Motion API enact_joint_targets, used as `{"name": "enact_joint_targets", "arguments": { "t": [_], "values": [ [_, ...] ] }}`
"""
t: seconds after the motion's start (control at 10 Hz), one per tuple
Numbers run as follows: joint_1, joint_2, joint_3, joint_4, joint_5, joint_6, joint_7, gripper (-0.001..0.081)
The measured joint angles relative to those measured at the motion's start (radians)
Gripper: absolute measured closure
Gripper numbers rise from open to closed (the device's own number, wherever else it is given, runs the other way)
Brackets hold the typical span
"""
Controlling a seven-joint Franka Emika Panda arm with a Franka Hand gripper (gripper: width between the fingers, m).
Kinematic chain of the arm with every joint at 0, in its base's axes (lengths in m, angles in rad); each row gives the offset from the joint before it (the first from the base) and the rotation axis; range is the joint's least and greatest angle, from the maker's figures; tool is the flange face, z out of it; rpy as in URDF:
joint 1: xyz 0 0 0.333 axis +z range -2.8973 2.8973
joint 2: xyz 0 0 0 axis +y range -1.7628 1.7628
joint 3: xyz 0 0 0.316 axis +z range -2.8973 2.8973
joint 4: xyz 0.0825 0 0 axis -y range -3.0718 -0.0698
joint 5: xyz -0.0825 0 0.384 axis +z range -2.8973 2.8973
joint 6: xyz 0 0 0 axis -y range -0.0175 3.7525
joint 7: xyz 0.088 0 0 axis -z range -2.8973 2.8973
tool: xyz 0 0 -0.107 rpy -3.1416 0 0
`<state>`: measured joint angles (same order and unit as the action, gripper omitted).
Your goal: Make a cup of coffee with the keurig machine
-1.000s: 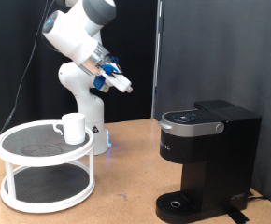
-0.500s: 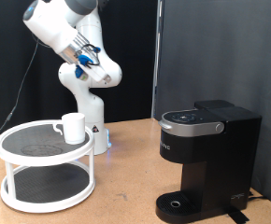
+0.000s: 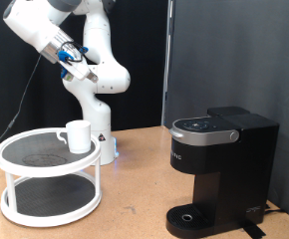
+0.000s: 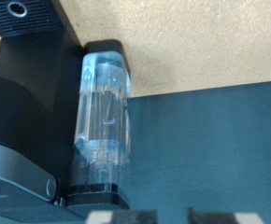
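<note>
Black curtains hang behind as we see our gripper (image 3: 81, 66) high up, fingers too unclear to judge, with the cup (image 3: 78, 135) on the white stand (image 3: 25, 196) right below and the keurig machine (image 3: 219, 169) far to the exterior view's right.

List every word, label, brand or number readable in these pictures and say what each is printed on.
Small white vertical lettering on the front of the keurig machine: too small to read.
Markings on its silver-rimmed top panel: too small to read.
The cup, the white two-tier stand, the clear water tank and the gripper: no text visible.
</note>
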<state>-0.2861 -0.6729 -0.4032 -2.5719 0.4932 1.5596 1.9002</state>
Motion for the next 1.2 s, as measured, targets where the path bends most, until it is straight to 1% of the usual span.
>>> {"name": "enact_joint_targets", "arguments": {
  "t": [0.1,0.2,0.3,0.4,0.6,0.8,1.0,1.2],
  "values": [
    [0.000,0.001,-0.002,0.001,-0.007,-0.011,-0.009,0.0806],
    [-0.001,0.002,-0.014,0.007,-0.037,-0.029,-0.029,0.0806],
    [-0.003,0.006,-0.037,0.016,-0.061,-0.047,-0.051,0.0806],
    [-0.007,0.013,-0.070,0.033,-0.076,-0.061,-0.074,0.0806],
    [-0.011,0.028,-0.137,0.069,-0.085,-0.059,-0.112,0.0806],
    [-0.011,0.051,-0.189,0.112,-0.083,-0.060,-0.123,0.0806],
    [-0.005,0.093,-0.206,0.145,-0.083,-0.076,-0.126,0.0806],
    [0.007,0.144,-0.205,0.157,-0.091,-0.075,-0.131,0.0806]
  ]
}}
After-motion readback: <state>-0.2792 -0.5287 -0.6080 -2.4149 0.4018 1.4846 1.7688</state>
